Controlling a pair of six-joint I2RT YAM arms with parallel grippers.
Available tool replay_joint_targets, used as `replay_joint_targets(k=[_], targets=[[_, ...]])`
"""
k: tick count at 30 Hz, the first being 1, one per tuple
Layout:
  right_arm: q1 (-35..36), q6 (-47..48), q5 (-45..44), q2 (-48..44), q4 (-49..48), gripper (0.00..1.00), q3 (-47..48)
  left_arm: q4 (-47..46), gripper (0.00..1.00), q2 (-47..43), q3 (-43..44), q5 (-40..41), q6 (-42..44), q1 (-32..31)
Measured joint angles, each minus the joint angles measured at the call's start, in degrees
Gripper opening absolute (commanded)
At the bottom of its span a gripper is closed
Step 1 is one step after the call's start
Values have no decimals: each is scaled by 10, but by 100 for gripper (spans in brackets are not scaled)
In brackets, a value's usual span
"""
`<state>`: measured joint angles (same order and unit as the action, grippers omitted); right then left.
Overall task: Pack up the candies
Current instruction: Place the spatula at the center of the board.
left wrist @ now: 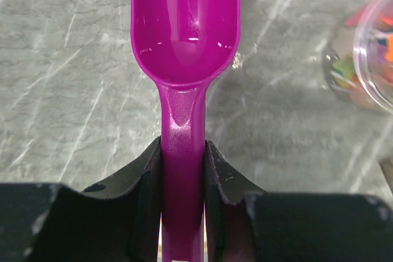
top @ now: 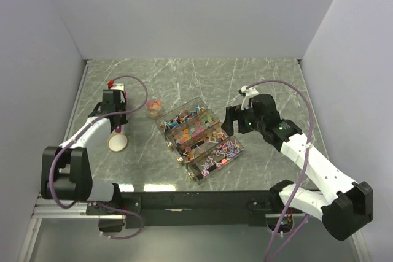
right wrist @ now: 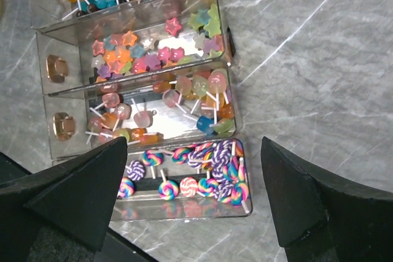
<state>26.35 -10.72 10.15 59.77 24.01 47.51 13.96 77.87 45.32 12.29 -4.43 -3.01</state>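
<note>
Candies point(right wrist: 153, 53) fill the clear box point(right wrist: 67, 38); I note left pincer point(left wrist: 182, 213) clamped on magenta scoop point(left wrist: 184, 29), right pincer point(right wrist: 194, 142) spread wide.

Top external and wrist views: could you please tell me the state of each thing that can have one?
Left tool: shut on the scoop, at its handle.
Scoop: bowl empty.
Right tool: open, above the clear box.
Clear box: open, compartments holding candies.
Small clear tub: holds candies, seemingly uncovered.
Tan lid: lying loose, on no container.
</note>
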Motion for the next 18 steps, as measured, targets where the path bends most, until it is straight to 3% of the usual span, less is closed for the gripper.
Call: replay_joint_targets(k=[7,13,14,18], targets=[[8,-36,0,1,14,95,0,-56,31,64,-1,5,-10,13],[52,-84,-3,30,9,95,1,-92,50,90,-1,4,-9,14],[64,-95,-8,42,9,95,3,-96,58,93,-1,2,-10,15],[109,-143,-39,89,8,94,21,-104,75,98,0,-4,-14,15]])
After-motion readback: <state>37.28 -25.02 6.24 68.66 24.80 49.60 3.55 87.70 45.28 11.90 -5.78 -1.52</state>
